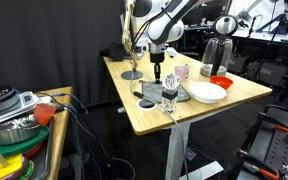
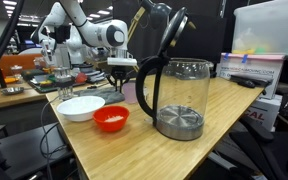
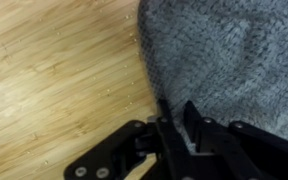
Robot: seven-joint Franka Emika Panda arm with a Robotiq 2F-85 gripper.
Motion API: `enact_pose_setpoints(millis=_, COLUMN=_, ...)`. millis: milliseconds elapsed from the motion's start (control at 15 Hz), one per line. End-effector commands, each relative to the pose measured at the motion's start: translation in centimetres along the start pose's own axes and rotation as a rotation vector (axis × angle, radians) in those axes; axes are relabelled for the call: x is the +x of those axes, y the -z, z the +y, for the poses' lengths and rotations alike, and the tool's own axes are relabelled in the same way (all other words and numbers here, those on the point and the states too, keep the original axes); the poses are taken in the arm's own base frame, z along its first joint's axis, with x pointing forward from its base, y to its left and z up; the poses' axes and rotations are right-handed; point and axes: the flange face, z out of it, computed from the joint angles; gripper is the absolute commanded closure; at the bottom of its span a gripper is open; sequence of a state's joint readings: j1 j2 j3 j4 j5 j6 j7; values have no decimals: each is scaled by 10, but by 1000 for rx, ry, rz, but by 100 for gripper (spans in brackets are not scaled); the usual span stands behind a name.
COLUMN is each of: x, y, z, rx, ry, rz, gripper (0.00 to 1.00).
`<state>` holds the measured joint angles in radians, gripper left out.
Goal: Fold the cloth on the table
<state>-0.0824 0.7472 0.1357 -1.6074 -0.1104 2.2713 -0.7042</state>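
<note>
The grey cloth (image 3: 234, 50) fills the upper right of the wrist view and lies on the light wood table (image 3: 54, 70). My gripper (image 3: 174, 115) is at the cloth's left edge. Its two black fingers are close together with a fold of the cloth's edge between them. In an exterior view the gripper (image 1: 156, 76) points down over the middle of the table (image 1: 149, 122), beside the cloth (image 1: 180, 93). In an exterior view the gripper (image 2: 122, 72) is behind the white bowl (image 2: 81, 107); the cloth is visible there.
A white bowl (image 1: 208, 92), a red bowl (image 1: 221, 81) and a glass kettle (image 1: 216, 55) stand to one side of the cloth. A glass (image 1: 169, 97) and a small black disc (image 1: 145, 103) sit near the front edge. A lower surface with pots (image 1: 14, 120) stands beside the table.
</note>
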Motion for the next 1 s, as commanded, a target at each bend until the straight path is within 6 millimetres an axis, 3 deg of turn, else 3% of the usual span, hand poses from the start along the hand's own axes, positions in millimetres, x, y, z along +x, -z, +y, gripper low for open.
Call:
enact_pose_setpoints(millis=0, x=2, y=-2, z=4, rx=9, ry=11, rz=-11, gripper=100)
enact_pose_setpoints(millis=267, x=0, y=7, z=4, rx=-39, ry=13, rz=-13, gripper=100)
enact_pose_setpoints(millis=467, x=-3, y=25, z=1, rx=-88, ry=-13, rz=0, gripper=100)
enact_pose_setpoints(millis=733, x=6, y=55, z=-23, rx=-155, ry=-79, rz=34, gripper=100)
enact_pose_setpoints(millis=933, x=3, y=62, z=-49, rx=-144, ry=-193, rz=-36, gripper=100)
